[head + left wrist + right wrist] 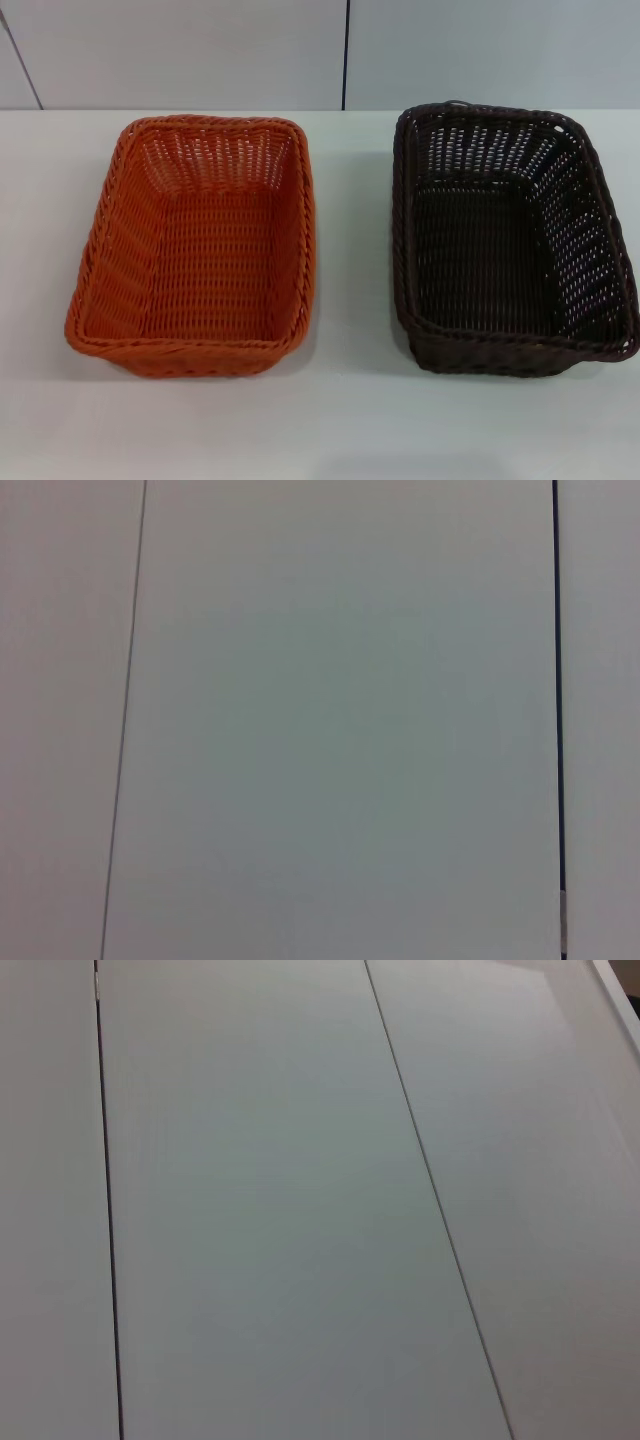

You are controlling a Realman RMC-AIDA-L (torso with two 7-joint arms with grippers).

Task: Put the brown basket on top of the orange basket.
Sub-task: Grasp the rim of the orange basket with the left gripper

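Observation:
The orange basket (195,245) stands on the white table at the left of the head view, open side up and empty. To its right, a hand's width apart, sits the brown basket (510,240), very dark, also upright and empty. Neither gripper shows in any view. Both wrist views hold only pale wall panels with thin dark seams.
A white table (340,420) carries both baskets, with bare surface in front of them and in the gap between them. Behind the table rises a pale panelled wall (200,50) with a dark vertical seam.

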